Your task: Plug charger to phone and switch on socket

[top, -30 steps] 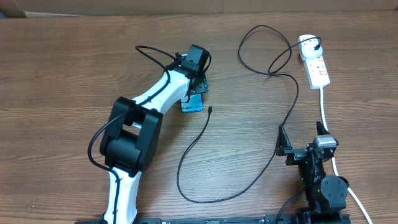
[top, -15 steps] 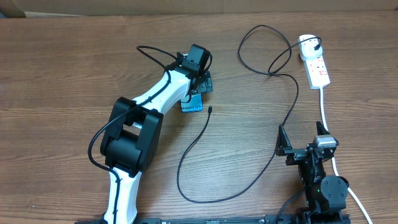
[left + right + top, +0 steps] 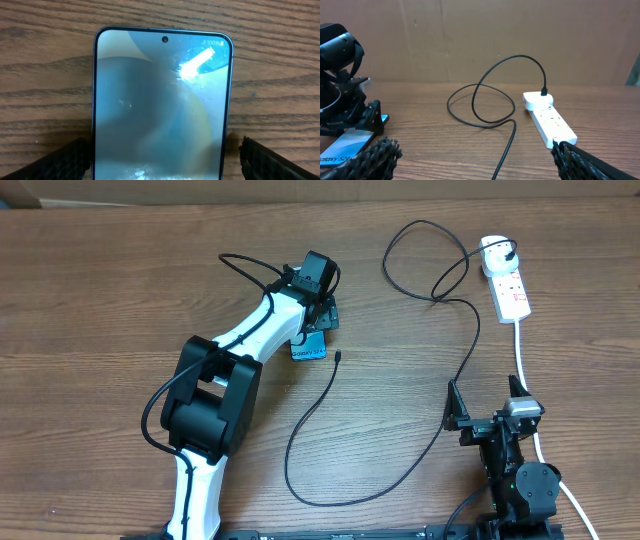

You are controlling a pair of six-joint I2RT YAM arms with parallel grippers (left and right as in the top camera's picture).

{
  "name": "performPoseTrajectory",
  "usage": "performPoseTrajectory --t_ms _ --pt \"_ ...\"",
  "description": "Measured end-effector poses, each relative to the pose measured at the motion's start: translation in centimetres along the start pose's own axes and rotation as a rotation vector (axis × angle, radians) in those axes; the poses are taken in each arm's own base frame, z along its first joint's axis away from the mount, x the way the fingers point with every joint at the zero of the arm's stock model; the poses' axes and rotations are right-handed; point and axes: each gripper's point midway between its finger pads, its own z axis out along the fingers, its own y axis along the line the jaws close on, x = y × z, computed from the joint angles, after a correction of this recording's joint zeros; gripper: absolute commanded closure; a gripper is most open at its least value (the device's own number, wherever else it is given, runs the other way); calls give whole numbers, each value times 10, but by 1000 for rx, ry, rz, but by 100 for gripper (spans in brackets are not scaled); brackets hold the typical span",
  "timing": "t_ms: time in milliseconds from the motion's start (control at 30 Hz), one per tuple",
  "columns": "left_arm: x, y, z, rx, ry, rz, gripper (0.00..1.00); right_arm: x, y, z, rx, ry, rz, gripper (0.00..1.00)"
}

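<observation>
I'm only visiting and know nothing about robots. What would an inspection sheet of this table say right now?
Surface: wooden table, plain grain.
Job's things: phone lying flat, screen up; socket at the far right; charger plugged into the socket, its tip lying free beside the phone.
Clutter: nothing seen.
Grippers: left gripper open, a finger on either side of the phone; right gripper open, holding nothing.
Cables: charger loops across the table; white cord runs from the socket toward the right arm.
Surroundings: brown wall behind the table.
</observation>
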Motion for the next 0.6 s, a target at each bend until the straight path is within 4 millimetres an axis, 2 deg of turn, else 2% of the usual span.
performPoseTrajectory --t_ms 200,600 --pt "1 1 0 -4 2 0 16 0 0 0 0 0 0 0" --pt "1 2 0 -11 3 1 20 0 0 0 0 0 0 0"
